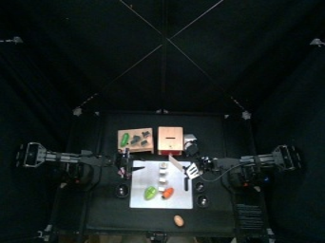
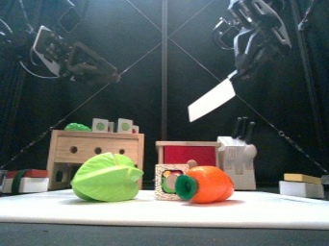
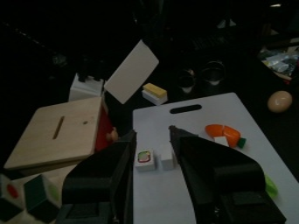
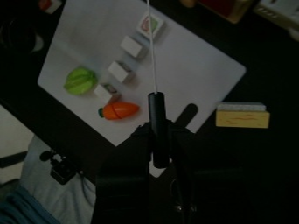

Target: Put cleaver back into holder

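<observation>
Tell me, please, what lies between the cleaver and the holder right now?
Nothing. In the front view the cleaver hangs in the air above the holder, with only a bare gap between them.

Four cameras, one table

One looked straight down from high overhead, one level from the front edge, close; both wrist cameras looked down from above, sharing the white cutting board (image 3: pixel 211 149) (image 4: pixel 140 61).

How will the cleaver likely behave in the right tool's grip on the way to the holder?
The cleaver probably stays stiff: its broad blade hangs flat, unbent. It looks light, held aloft by the handle alone in the right tool. It may pivot, since the grip is narrow and the blade tilts, well above the holder.
</observation>
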{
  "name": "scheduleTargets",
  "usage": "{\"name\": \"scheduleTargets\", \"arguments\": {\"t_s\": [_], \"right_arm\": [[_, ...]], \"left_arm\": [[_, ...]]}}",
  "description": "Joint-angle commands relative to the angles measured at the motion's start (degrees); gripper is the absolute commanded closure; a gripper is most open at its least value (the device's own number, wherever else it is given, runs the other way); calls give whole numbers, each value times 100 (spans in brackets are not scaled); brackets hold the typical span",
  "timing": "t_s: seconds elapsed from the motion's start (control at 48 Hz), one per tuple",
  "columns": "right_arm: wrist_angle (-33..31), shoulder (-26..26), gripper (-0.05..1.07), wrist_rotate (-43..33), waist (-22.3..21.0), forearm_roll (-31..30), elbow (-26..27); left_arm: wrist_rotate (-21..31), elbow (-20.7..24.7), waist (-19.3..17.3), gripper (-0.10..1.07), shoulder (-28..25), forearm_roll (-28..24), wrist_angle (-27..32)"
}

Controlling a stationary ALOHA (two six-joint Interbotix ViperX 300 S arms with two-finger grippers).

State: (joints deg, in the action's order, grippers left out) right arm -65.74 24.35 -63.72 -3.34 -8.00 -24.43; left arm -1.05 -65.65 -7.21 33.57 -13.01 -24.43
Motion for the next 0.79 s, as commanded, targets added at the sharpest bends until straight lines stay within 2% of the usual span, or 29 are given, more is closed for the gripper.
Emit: {"name": "scheduleTargets", "arguments": {"t_s": [0.0,0.188,0.354,0.562,0.771], "right_arm": [[-615,105,67,88,-352,26,255],[-809,88,67,325,-1143,571,501],[-1063,-149,67,958,-1767,1178,439],[-1072,-316,66,1160,-2092,1257,387],[-1072,-457,66,1160,-2145,1345,387]], "left_arm": [[9,-18,-44,21,97,35,-35],[9,-53,-53,21,97,35,0],[9,-97,-53,21,97,35,0],[9,-132,-53,21,97,35,0],[9,-132,-53,21,97,35,0]]}}
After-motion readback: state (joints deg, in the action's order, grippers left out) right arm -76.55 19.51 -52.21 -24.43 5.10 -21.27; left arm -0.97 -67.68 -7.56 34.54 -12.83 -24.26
